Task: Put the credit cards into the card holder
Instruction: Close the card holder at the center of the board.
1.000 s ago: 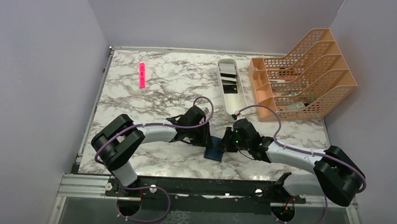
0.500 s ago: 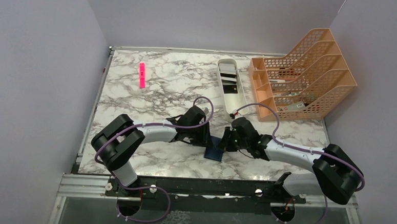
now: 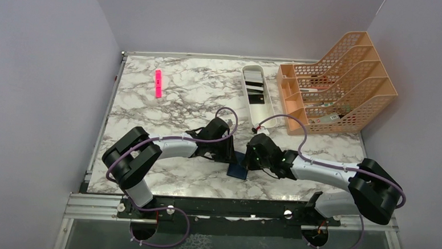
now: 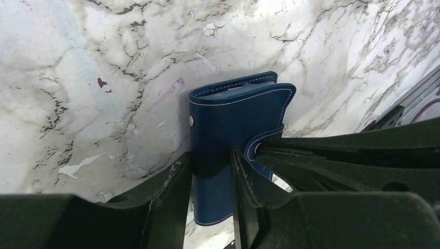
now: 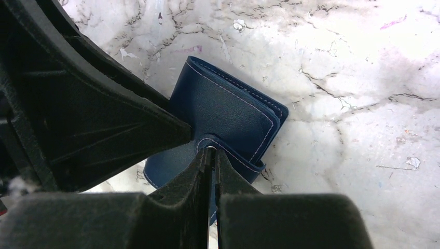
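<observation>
Top view: card holder (image 3: 238, 170) lies on the table (image 3: 180, 99), near its front edge.
Left wrist view: left claw (image 4: 210, 174) is partly closed, clamping the card holder's body from both sides.
Right wrist view: right claw (image 5: 210, 155) is almost fully closed, pinching the card holder's strap (image 5: 239, 158).

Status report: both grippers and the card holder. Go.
Left gripper clamped on card holder. Right gripper pinching its closure tab; holder folded. Credit cards in white tray. Nothing blocking.
</observation>
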Controlling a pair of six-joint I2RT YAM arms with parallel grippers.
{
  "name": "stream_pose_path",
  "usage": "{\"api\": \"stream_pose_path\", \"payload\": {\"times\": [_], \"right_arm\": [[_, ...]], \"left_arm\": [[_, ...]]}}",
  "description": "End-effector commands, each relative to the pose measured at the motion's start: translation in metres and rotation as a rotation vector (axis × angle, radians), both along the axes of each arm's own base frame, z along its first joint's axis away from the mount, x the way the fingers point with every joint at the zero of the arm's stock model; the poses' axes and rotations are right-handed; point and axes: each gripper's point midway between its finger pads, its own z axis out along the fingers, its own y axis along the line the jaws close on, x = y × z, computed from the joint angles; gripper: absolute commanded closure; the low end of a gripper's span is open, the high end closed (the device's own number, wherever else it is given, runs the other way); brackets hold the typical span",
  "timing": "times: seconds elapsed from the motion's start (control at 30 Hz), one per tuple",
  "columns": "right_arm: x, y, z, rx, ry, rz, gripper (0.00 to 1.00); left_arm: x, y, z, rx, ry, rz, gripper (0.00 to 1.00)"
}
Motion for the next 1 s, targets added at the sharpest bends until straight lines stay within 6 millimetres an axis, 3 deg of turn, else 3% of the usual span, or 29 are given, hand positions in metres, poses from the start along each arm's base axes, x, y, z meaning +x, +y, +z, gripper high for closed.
{"api": "stream_pose_path", "payload": {"times": [0.0, 0.17, 0.33, 0.43, 0.6, 0.97], "right_arm": [[-0.043, -0.036, -0.049, -0.224, 0.155, -0.003, 0.9], [-0.058, -0.047, -0.069, -0.277, 0.198, -0.058, 0.92], [-0.064, -0.057, -0.075, -0.311, 0.192, -0.111, 0.94], [-0.059, -0.051, -0.063, -0.273, 0.16, -0.104, 0.94], [-0.045, -0.03, -0.024, -0.173, 0.077, -0.073, 0.91], [-0.042, -0.015, -0.019, -0.092, 0.063, -0.056, 0.88]], "left_arm": [[-0.009, 0.03, -0.046, 0.185, 0.054, 0.026, 0.63], [-0.01, 0.031, -0.049, 0.189, 0.059, 0.027, 0.63], [-0.011, 0.029, -0.046, 0.177, 0.062, 0.02, 0.63], [-0.011, 0.03, -0.042, 0.174, 0.053, 0.021, 0.63], [-0.009, 0.029, -0.032, 0.154, 0.033, 0.023, 0.63], [-0.009, 0.028, -0.032, 0.147, 0.034, 0.025, 0.63]]}}
